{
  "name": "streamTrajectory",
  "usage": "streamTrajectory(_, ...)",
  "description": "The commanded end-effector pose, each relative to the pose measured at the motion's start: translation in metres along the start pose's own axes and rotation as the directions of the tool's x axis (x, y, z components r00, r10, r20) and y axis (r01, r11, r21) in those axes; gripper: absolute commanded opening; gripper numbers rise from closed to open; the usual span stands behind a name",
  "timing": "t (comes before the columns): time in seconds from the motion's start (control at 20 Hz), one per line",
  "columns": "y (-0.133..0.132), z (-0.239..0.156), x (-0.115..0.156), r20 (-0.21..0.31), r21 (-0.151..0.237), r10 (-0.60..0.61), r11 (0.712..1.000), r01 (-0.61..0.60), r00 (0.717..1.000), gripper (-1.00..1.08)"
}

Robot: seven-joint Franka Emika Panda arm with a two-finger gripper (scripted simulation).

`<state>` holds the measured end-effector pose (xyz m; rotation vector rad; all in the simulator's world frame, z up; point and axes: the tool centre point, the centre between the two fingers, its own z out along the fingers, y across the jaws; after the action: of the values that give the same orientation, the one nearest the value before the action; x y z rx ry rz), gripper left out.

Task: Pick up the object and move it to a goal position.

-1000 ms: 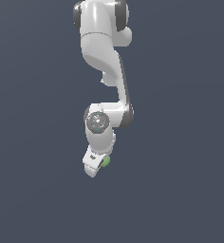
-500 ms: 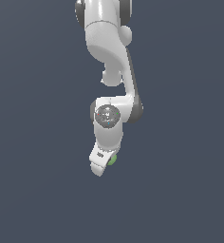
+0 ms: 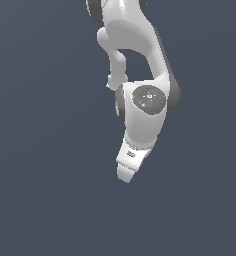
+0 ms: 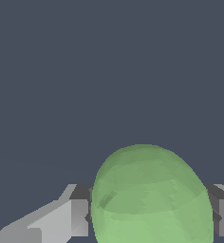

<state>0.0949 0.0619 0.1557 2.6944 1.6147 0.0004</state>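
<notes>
In the wrist view the bright-green ball (image 4: 149, 190) sits between my gripper's (image 4: 152, 216) two grey fingers (image 4: 78, 216), which press on it from both sides. The ball is held in mid-air over a plain dark grey background. In the exterior view the white gripper (image 3: 124, 175) hangs from the arm and points down, tilted toward the exterior view's left. The ball is hidden behind the gripper in that view.
The white arm (image 3: 147, 107) comes down from the top of the exterior view. Only uniform dark grey shows around it; no table, edge or other object is in view.
The arm and gripper have moved toward the exterior view's right and look larger. The green ball, which showed at the gripper's tip before, is now hidden behind it in the exterior view.
</notes>
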Motion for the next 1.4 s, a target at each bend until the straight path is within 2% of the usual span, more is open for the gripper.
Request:
streamTrajectory(0.0,-0.007,-0.022,0.018,0.0,0.001,0.0,1.0,0.0,1.0,-1.0)
streamTrajectory(0.4,-0.023,-0.085,0.073,-0.001,0.001,0.001,1.0,-0.001,1.0,-1.0)
streamTrajectory(0.7,-0.031,-0.12,0.103,-0.001,0.001,0.001,1.0,-0.001,1.0,-1.0)
streamTrajectory(1.0,-0.035,-0.143,0.123,0.0,0.001,0.001,1.0,-0.001,1.0,-1.0)
streamTrajectory(1.35,-0.037,-0.155,0.135,0.0,0.001,0.001,1.0,-0.001,1.0,-1.0)
